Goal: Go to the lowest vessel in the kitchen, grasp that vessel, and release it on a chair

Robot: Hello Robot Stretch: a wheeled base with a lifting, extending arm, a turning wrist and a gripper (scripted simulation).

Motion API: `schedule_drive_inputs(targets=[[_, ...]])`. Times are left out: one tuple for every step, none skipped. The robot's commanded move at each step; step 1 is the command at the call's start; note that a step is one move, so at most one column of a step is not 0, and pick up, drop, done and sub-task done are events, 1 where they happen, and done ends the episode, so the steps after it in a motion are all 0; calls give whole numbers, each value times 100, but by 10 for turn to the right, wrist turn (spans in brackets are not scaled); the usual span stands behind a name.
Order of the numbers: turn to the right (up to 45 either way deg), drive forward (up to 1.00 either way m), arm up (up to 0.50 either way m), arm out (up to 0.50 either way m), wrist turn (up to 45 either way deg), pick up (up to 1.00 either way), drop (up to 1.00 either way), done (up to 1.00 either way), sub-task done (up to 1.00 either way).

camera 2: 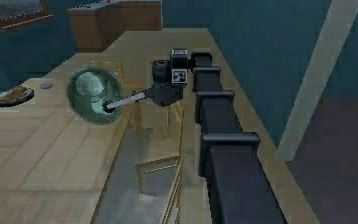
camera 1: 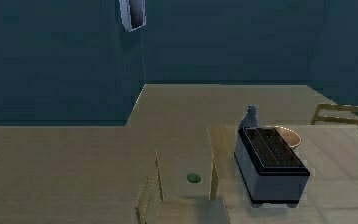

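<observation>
Across the forward view we saw dark teal walls (camera 1: 67,60) above a tan floor (camera 1: 77,150), and a wooden table (camera 1: 332,165) took up the lower right. On the table stood a dark boxy appliance (camera 1: 272,160), with a blue bottle (camera 1: 250,118) and an orange dish (camera 1: 290,134) just behind it. A bare chair frame (camera 1: 147,198) stood beside the table's near corner.

On the arm side the arm (camera 2: 227,140) stretched out above a wooden chair (camera 2: 159,180). At its far end the gripper (camera 2: 112,104) held the vessel (camera 2: 85,85), a round bowl of glassy green. As far as we could judge, it hung clear of the floor. How the fingers were set we could not tell. A small flat plate (camera 2: 12,96) lay on the table near the left edge.
</observation>
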Motion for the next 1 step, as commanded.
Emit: schedule_drive_inputs(targets=[[0,0,0,0,0,0,100,0,0]])
